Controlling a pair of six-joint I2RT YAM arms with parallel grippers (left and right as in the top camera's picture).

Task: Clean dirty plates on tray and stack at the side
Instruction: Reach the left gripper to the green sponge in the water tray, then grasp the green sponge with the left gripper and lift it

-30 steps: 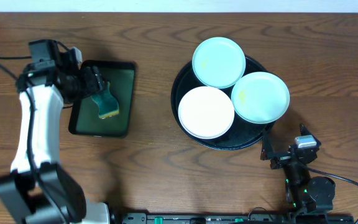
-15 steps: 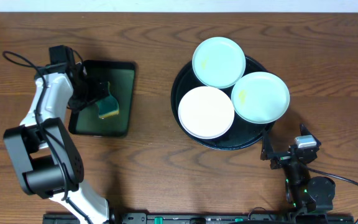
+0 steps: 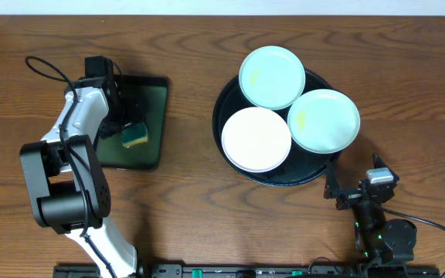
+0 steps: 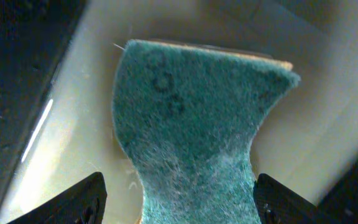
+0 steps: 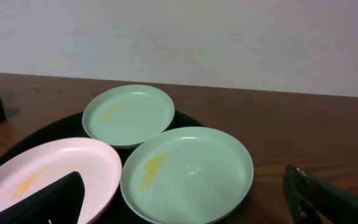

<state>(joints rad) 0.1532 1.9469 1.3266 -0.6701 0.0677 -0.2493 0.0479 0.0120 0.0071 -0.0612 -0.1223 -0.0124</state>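
Observation:
Three plates lie on the round black tray (image 3: 283,179): a pale blue one (image 3: 272,76) at the back, a pale mint one (image 3: 324,120) at the right, a white one (image 3: 256,139) at the front left. In the right wrist view all three show yellow smears: the back one (image 5: 129,115), the near one (image 5: 188,174), the white one (image 5: 42,177). My left gripper (image 3: 126,122) is open, its fingers (image 4: 179,186) on either side of a green sponge (image 4: 197,124). My right gripper (image 3: 338,187) is open and empty (image 5: 185,199) in front of the tray.
The sponge (image 3: 136,137) lies in a small rectangular black tray with a green inside (image 3: 151,96) at the left of the wooden table. Cables run by the left arm (image 3: 45,66) and at the front right (image 3: 439,228).
The left arm has shifted slightly in from the left toward the rectangular tray, with its gripper kept over the sponge. The plates and right arm have not moved.

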